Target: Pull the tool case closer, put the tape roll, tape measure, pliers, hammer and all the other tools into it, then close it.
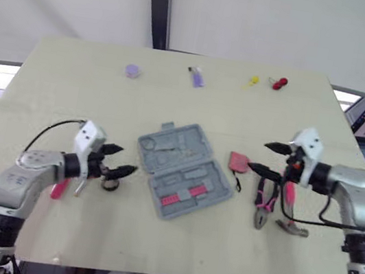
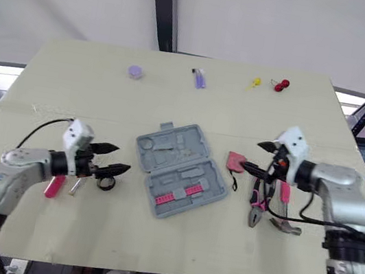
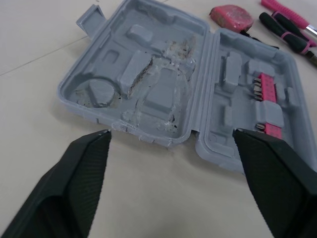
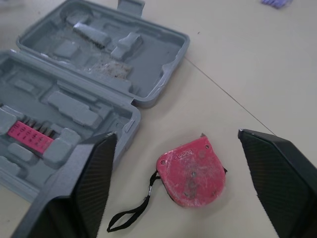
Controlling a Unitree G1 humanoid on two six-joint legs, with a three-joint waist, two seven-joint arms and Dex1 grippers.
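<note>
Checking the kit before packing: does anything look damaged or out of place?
The open tool case lies skewed to the table edge, and its emptier half carries whitish scuffs and crumbly residue. Nothing else stands out.

table (image 1: 69, 105): pale beige top, pretty roomy
middle: grey tool case (image 1: 184, 171), lying open flat
just right of it: red tape measure (image 4: 192, 171), then pliers (image 1: 266, 199) and hammer (image 2: 285, 226)
left side: small dark ring (image 2: 106, 182), pink-handled tool (image 2: 54, 186)
far edge: purple disc (image 1: 132, 71), purple bit (image 1: 197, 77), yellow bit (image 1: 253, 81), red bit (image 1: 280, 83)

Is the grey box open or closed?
Open. The tool case lies flat, both halves spread, its moulded slots and pink bits showing.
</note>
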